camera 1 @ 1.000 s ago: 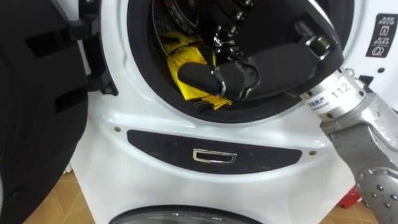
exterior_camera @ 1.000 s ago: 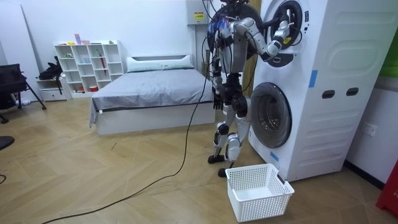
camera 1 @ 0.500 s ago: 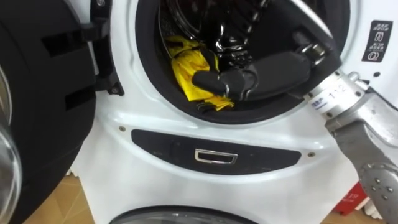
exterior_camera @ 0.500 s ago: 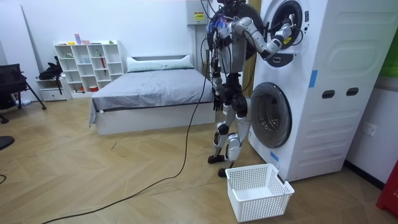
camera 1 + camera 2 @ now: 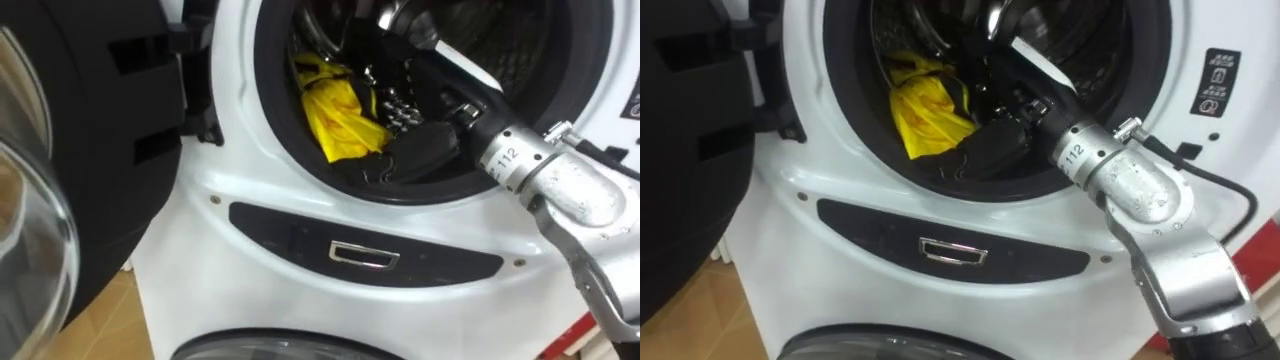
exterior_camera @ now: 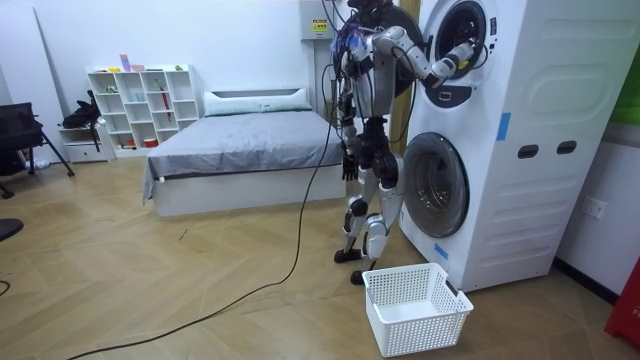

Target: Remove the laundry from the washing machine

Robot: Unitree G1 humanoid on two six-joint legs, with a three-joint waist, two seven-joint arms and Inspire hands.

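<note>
Garment [image 5: 345,118], bright yellow & crumpled, sits inside the upper drum of the washing machine [image 5: 225,195]. It's at the drum's lower left, just behind the dark door seal [image 5: 262,120]. Rest of drum is dark & shiny, no other clothes made out.

Right hand [image 5: 425,150], black, is reached in thru the opening, low in the drum mouth. It's touching or just beside the garment's lower right edge. Forearm comes in from the view's right, over the seal. Black hand on black seal, but its fingers are apart, not clamped on the cloth.

Door [image 5: 90,150] hangs open on the robot's left. Under the opening: dark panel w/ chrome latch [image 5: 365,255]. Room view: robot stands upright, close up to the stacked unit, right arm raised into the upper drum. White basket [image 6: 415,305] is on the floor near its feet, in front of the lower door [image 6: 435,185].

Step in hand, as I read it: reach/grasp, garment not yet out.

Next move needs a sure hold on the cloth, then a lift up & back over the seal lip w/o snagging. Basket is well below, so the arm must come down to it.
</note>
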